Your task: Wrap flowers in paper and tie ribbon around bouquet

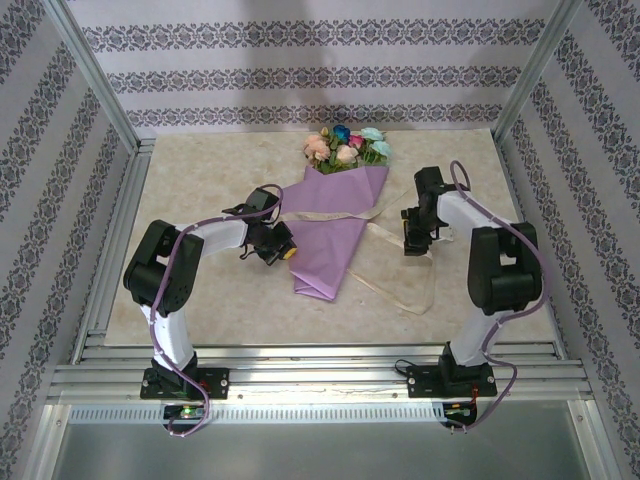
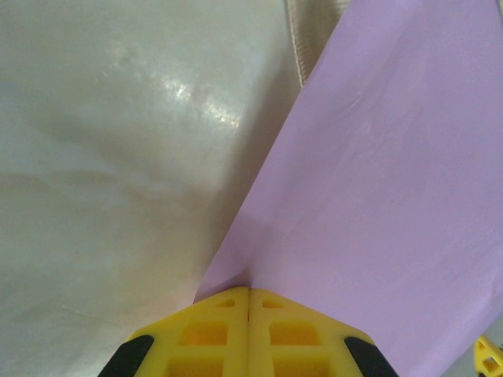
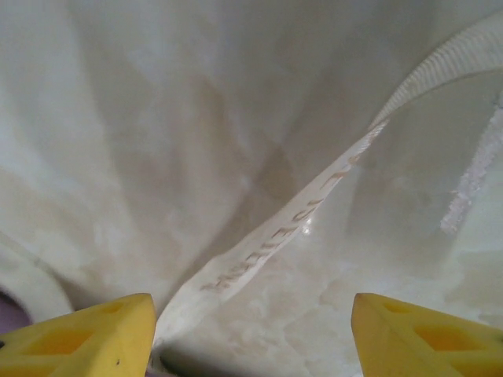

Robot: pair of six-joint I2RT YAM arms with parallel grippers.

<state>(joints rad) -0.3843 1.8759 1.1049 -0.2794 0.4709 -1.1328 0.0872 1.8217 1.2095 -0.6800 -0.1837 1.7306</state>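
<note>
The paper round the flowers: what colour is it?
The paper is lilac; left wrist view.

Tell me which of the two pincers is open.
The right pincer: its yellow fingers stand wide apart, the cream ribbon passing between them. The left pincer is shut, fingers pressed together on the edge of the lilac paper.

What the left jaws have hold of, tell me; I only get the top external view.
Observer: Left wrist view: the left jaws are shut flat together, with the paper edge running into their seam.
Operator: Now report the right jaws.
Observer: Right wrist view: the right jaws stand open, the ribbon lying on the table between them, ungripped.
Operator: Give me any marking on it.
Observer: Faint printed lettering runs along it; too blurred to read.
</note>
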